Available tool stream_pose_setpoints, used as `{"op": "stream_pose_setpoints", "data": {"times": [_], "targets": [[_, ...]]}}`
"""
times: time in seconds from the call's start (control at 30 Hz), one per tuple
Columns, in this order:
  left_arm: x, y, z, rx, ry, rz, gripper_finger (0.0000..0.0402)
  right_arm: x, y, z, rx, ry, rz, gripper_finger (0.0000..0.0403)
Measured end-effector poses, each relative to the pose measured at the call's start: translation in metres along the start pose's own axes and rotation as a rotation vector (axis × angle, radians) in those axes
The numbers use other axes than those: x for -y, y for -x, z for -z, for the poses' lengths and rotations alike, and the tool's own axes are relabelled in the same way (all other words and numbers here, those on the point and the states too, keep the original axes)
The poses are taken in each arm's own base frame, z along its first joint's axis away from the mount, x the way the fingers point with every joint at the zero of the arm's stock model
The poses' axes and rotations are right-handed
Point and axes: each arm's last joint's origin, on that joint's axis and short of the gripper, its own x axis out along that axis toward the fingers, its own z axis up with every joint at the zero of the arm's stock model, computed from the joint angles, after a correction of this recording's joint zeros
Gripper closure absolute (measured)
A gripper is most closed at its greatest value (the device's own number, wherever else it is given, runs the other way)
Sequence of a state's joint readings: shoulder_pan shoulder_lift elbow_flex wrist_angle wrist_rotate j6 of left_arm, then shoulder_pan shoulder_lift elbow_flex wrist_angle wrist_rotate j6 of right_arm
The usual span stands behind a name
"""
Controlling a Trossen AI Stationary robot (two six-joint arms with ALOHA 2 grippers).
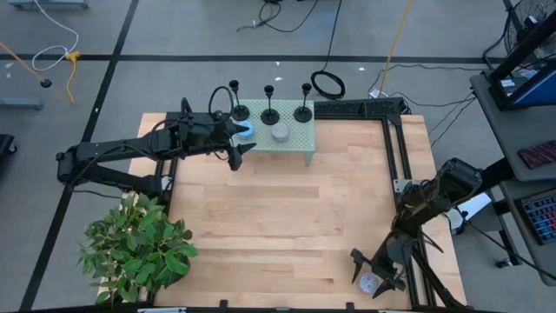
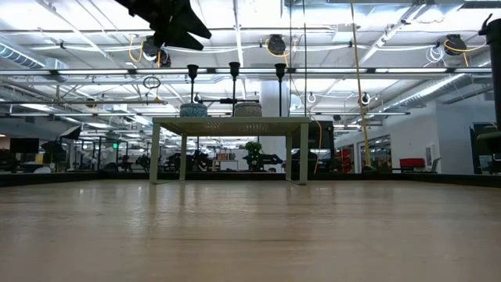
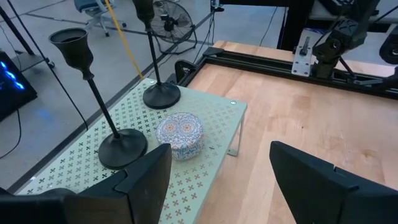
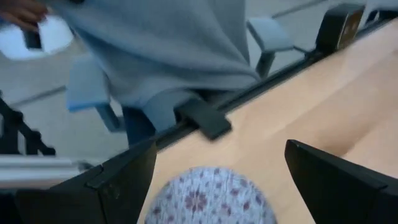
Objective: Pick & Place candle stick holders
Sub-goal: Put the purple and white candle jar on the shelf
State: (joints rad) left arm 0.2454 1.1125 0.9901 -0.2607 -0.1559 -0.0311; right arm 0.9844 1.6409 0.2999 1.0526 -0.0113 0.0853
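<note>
Three black candle stick holders [image 1: 239, 111] [image 1: 271, 115] [image 1: 302, 113] stand upright on their round bases along the far side of a small green perforated shelf [image 1: 300, 139]. Two of them show in the left wrist view [image 3: 121, 146] [image 3: 161, 96]. My left gripper [image 1: 242, 140] is open and empty, raised above the shelf's left end, higher than the holders' cups in the low view [image 2: 176, 23]. My right gripper [image 1: 372, 276] is open at the table's near right corner. Its fingers stand on either side of a round patterned tin [image 4: 211, 196]; I cannot tell if they touch it.
A blue tin [image 1: 246, 130] and a white patterned tin [image 1: 280, 133] sit on the shelf in front of the holders. A potted plant [image 1: 139, 248] stands at the near left corner. A black frame [image 1: 395, 148] runs along the right edge. A person in grey [image 4: 168, 43] sits beyond the near right corner.
</note>
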Motion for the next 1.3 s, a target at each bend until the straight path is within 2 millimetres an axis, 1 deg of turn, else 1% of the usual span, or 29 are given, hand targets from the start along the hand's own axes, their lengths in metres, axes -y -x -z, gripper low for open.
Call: {"op": "stream_pose_setpoints", "data": {"times": [0.13, 0.3, 0.47, 0.6, 0.7, 0.87, 1.03, 1.2, 1.3], "targets": [[0.0, 0.0, 0.0, 0.0, 0.0, 0.0, 0.0128, -0.003, -0.002, 0.005, -0.059, 0.009, 0.034, 0.0055], [0.0, 0.0, 0.0, 0.001, -0.002, 0.0, 0.0128, 0.001, 0.0, 0.012, -0.13, 0.007, 0.136, 0.0055], [0.0, 0.0, 0.0, 0.001, -0.007, 0.0, 0.0128, 0.002, 0.001, 0.017, -0.172, -0.012, 0.161, 0.0055], [0.0, 0.0, 0.0, 0.001, -0.01, 0.0, 0.0128, 0.008, 0.001, 0.015, -0.15, -0.011, 0.299, 0.0055], [0.0, 0.0, 0.0, 0.002, -0.01, 0.0, 0.0128, 0.014, 0.002, 0.015, -0.13, -0.053, 0.413, 0.0055], [0.0, 0.0, 0.0, 0.002, -0.009, 0.0, 0.0128, 0.029, 0.006, 0.017, -0.125, -0.109, 0.631, 0.0055], [0.0, 0.0, 0.0, 0.001, -0.009, 0.0, 0.0128, 0.053, 0.014, 0.022, -0.116, -0.244, 0.876, 0.0055], [0.0, 0.0, 0.0, 0.002, -0.008, 0.0, 0.0128, 0.077, 0.024, 0.03, -0.089, -0.482, 1.016, 0.0055], [0.0, 0.0, 0.0, 0.003, -0.008, 0.0, 0.0128, 0.087, 0.029, 0.031, -0.064, -0.545, 1.067, 0.0056]]}}
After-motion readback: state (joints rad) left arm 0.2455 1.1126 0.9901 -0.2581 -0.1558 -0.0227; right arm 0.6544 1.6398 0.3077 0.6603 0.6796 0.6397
